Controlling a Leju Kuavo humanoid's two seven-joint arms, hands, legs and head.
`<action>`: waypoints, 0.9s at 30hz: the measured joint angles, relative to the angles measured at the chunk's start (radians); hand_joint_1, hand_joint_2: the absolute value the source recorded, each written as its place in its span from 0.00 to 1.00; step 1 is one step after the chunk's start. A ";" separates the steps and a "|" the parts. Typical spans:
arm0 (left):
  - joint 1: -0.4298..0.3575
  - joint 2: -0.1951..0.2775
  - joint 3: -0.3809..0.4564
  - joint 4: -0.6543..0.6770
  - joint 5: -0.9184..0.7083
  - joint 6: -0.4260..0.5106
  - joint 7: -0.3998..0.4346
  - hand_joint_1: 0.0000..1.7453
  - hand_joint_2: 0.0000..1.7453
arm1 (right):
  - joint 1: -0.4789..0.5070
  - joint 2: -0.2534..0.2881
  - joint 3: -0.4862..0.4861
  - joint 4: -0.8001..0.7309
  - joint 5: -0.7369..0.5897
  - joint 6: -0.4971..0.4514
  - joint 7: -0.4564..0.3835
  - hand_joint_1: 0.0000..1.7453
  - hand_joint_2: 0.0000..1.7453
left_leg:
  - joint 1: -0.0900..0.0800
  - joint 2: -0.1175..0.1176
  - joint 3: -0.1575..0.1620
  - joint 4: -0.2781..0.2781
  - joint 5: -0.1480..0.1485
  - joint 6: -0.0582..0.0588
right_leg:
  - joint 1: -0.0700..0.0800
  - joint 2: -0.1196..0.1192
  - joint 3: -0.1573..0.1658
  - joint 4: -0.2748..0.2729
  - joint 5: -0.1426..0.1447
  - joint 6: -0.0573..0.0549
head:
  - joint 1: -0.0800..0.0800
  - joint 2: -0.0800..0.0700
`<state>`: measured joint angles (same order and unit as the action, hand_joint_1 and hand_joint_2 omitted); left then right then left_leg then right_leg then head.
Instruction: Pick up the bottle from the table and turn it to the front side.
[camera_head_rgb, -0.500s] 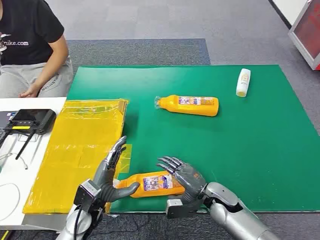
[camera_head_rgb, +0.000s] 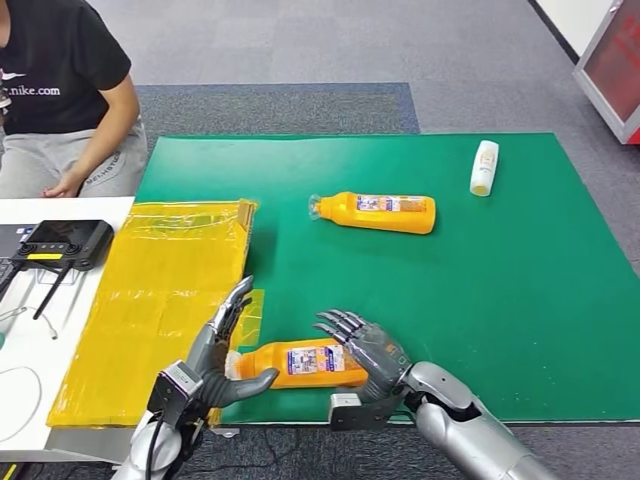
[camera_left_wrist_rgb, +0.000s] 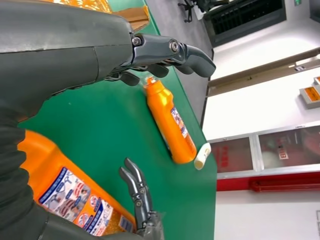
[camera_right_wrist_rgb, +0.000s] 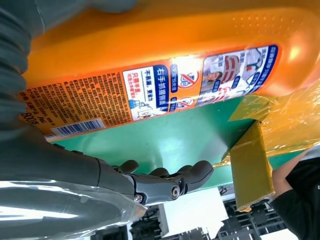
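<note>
A green mat-covered tabletop (camera_head_rgb: 490, 330) carries an orange plastic bottle (camera_head_rgb: 302, 363) lying at its near edge, a second orange bottle (camera_head_rgb: 376, 212) lying mid-table, a small white bottle (camera_head_rgb: 484, 167) far right, and a yellow-taped cardboard box (camera_head_rgb: 162, 290) along the left.

Robot test lab in an office-type room, judging by: green mat (camera_head_rgb: 490, 300) laid over a table on grey carpet (camera_head_rgb: 302, 40); controller with antennas (camera_head_rgb: 56, 243) placed left of the mat; person (camera_head_rgb: 64, 95) seated beyond it.
</note>
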<state>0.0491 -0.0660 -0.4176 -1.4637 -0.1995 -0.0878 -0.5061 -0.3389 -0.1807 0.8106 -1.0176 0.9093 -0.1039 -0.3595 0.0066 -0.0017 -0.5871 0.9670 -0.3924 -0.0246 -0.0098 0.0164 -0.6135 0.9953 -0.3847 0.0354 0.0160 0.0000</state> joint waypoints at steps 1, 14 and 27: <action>0.001 0.001 0.000 0.000 0.000 0.000 0.001 0.00 1.00 | -0.002 0.001 0.000 0.006 0.003 -0.001 -0.001 0.00 1.00 | 0.000 0.000 0.001 0.000 -0.001 0.001 | 0.000 0.000 0.001 0.000 0.000 0.000 | 0.000 0.000; -0.001 0.012 0.001 0.000 0.000 0.000 0.004 0.00 1.00 | -0.042 -0.002 0.023 0.077 0.013 0.037 -0.066 0.00 1.00 | 0.001 0.001 0.020 0.000 -0.011 0.001 | 0.001 0.004 0.014 -0.006 -0.009 0.001 | 0.000 0.000; -0.026 0.013 0.001 0.009 0.004 -0.001 0.000 0.00 1.00 | -0.078 -0.021 0.048 0.121 -0.001 0.064 -0.087 0.40 1.00 | 0.001 0.004 0.035 0.000 -0.020 0.003 | 0.001 0.007 0.031 -0.009 -0.015 0.004 | 0.000 0.000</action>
<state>0.0229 -0.0526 -0.4170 -1.4549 -0.1951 -0.0885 -0.5061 -0.4165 -0.2013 0.8586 -0.8968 0.9084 -0.0398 -0.4461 0.0072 0.0028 -0.5519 0.9668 -0.4121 -0.0213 -0.0086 0.0239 -0.5821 0.9863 -0.3995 0.0395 0.0160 0.0000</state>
